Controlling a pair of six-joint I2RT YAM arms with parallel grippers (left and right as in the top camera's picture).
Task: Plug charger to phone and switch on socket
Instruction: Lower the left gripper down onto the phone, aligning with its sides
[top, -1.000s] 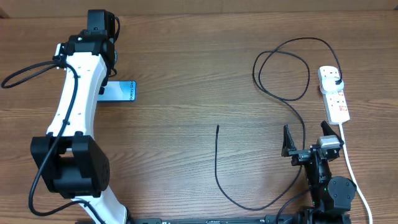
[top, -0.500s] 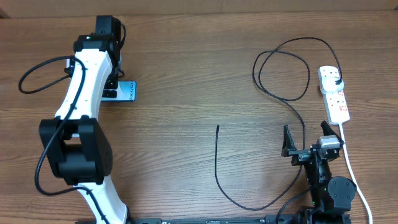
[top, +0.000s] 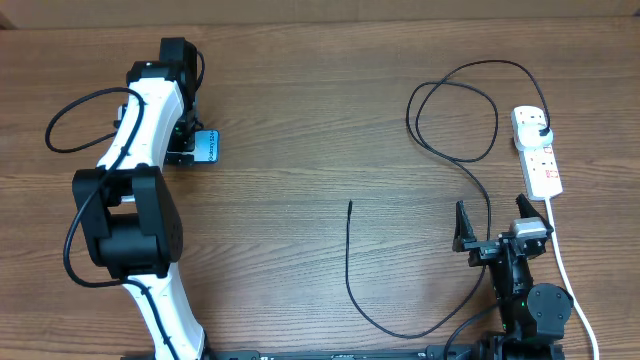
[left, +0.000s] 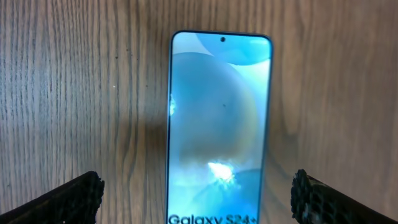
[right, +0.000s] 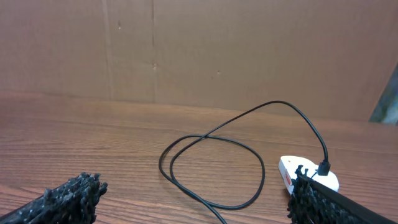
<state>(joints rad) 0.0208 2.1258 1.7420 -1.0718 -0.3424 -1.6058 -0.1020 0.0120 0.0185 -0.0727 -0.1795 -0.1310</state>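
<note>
Phone (left: 219, 124) lies below the spread left fingers (left: 68, 199), which should next pinch its sides; right fingers (right: 65, 200) idle, spread.

The wooden worktop (top: 300, 100) carries three things. The phone (top: 205, 146) lies flat, lit screen up, near the far left corner. The socket (top: 537, 155) lies along the right edge, its white cord (top: 558, 250) trailing towards the near edge. The charger (top: 348, 245) loops from the socket's far outlet across the right half, its free tip near the middle.

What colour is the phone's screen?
The phone screen glows blue-cyan, clearest in the left wrist view.
</note>
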